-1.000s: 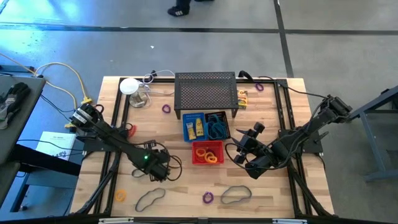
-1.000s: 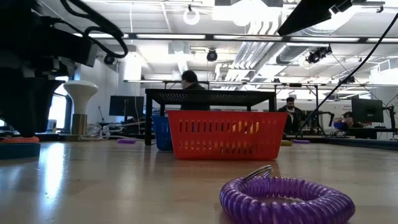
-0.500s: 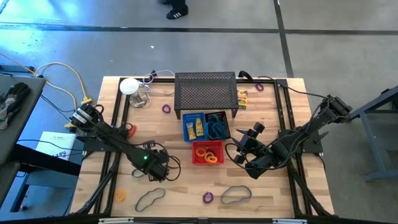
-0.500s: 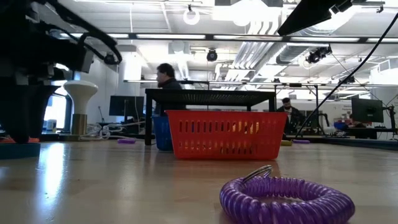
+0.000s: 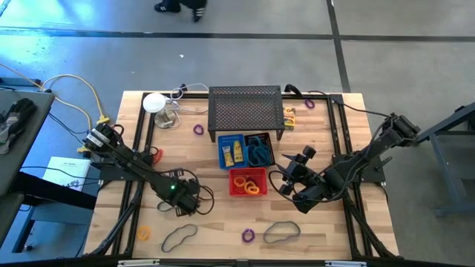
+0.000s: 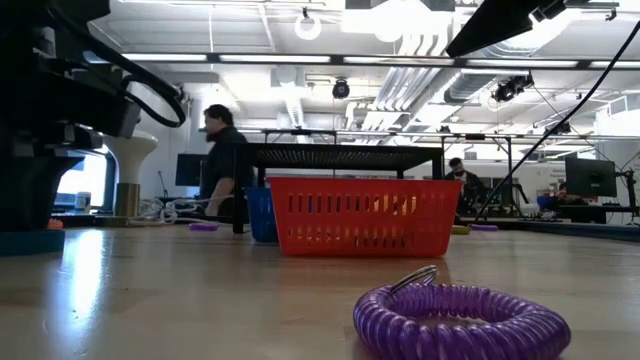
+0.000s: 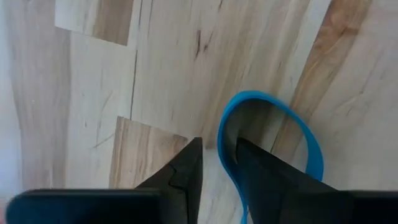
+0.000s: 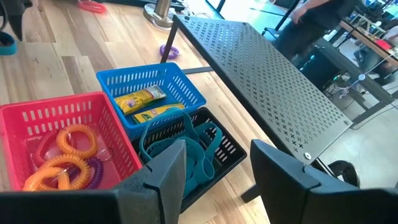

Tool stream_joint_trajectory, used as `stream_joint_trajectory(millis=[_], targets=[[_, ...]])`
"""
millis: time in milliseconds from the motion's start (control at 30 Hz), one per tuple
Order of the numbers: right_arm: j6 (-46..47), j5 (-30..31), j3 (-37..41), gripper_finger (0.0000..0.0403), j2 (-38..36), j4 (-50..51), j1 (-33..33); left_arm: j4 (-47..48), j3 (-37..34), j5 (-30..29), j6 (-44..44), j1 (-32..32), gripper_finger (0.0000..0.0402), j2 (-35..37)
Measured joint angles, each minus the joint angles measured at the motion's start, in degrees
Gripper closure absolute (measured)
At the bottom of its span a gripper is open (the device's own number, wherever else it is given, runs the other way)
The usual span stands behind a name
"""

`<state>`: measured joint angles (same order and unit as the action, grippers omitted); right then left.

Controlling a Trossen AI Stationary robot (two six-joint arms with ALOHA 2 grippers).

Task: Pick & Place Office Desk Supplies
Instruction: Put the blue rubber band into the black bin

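Left wrist view: the left claw (image 7: 217,163) is lowered to the bench (image 7: 93,81) with its two dark fingers (image 7: 186,168) narrowly parted, one strand of a thin blue looped cord (image 7: 308,140) passing between them; whether the strand is already pinched cannot be told, and the cord lies flat on the wood. From above, this claw sits at the front left of the bench (image 5: 338,237), between the red bin (image 5: 248,182) and the left edge. The cord reads as light, limp and rubbery: it should sag and swing once lifted, and a thin strand can slip from a loose pinch, so the sensible hold is squarely across a single strand near the bend of the loop, gripped firmly. Two dark looped cords (image 5: 179,236) and a purple coiled ring (image 5: 248,236) lie loose along the front edge; the ring, springy and hollow, is best taken across one side of its coil. The right claw (image 8: 214,165) hangs with fingers apart and empty to the right of the blue bin (image 8: 186,93) and black bin (image 8: 233,149), which hold yellow printed boxes (image 8: 146,102) and teal cords (image 8: 180,146). The black mesh rack (image 5: 246,110) stands at the rear.
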<state>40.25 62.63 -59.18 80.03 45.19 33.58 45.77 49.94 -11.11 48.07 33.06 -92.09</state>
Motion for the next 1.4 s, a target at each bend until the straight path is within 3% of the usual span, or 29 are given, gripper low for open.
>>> stream_joint_trajectory(millis=[267, 533, 867, 1067, 1400], targets=[[0.0, 0.26, 0.0, 0.0235, 0.0, -0.48, 0.0, -0.66, -0.1, 0.54, -0.07, 0.04, 0.0395, 0.0], [-0.02, 0.24, 0.0, 0.0235, 0.0, -1.75, -0.02, -0.2, 1.65, 0.48, -2.21, 0.0, 0.04, 0.89], [-3.05, -5.67, 0.0, 0.0235, 0.02, -5.29, -0.01, -0.6, 7.33, -6.97, -3.16, 0.0, 0.04, 7.48], [-5.2, -9.1, 0.0, 0.0235, 0.02, -8.09, -0.02, -7.48, 10.14, -12.74, -4.65, -0.36, 0.04, 9.53], [-17.43, -18.47, 0.0, 0.0235, 0.02, -17.71, 0.0, -24.5, 11.86, -13.1, -14.74, -1.18, 0.0401, 9.6]])
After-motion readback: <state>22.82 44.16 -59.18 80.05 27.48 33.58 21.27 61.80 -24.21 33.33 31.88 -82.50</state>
